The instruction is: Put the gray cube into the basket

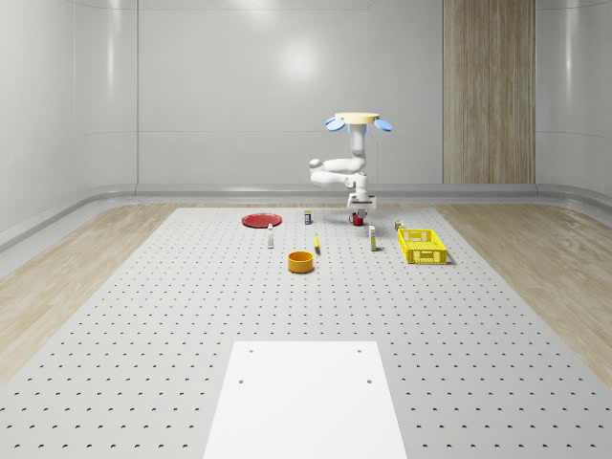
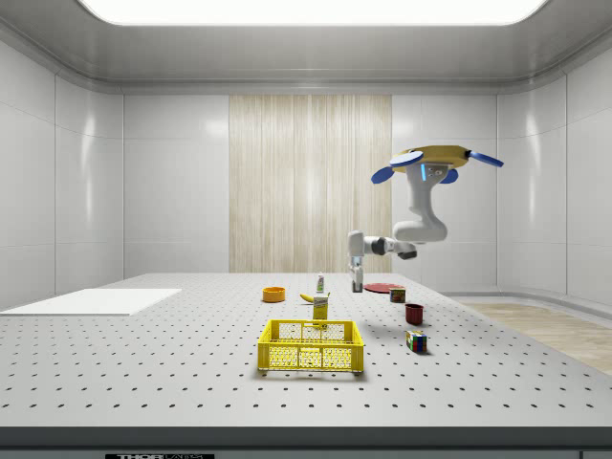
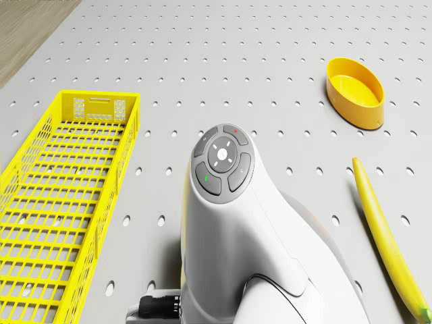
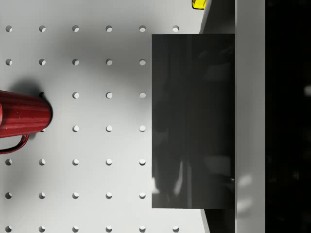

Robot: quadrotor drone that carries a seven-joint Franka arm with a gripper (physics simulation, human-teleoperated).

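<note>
The gray cube (image 4: 193, 121) looms close and large in the wrist view, well above the perforated table, with a dark finger (image 4: 286, 116) along one side. My gripper (image 1: 361, 203) (image 2: 357, 279) hangs a little over the table, shut on the cube. The drone (image 1: 359, 120) (image 2: 435, 158) hovers over the far part of the table, and its white arm (image 3: 236, 223) reaches down in front. The yellow basket (image 1: 422, 245) (image 2: 311, 346) (image 3: 128, 142) stands empty on the table, nearer than the gripper in the whole-scene view and towards its right.
A red mug (image 1: 357, 219) (image 4: 22, 114) (image 2: 414, 314) stands just below and beside the gripper. An orange bowl (image 1: 301, 261) (image 3: 356, 91), a banana (image 1: 316, 244) (image 3: 385, 236), a red plate (image 1: 261, 220), small bottles (image 1: 371, 239) and a coloured cube (image 2: 415, 340) lie around.
</note>
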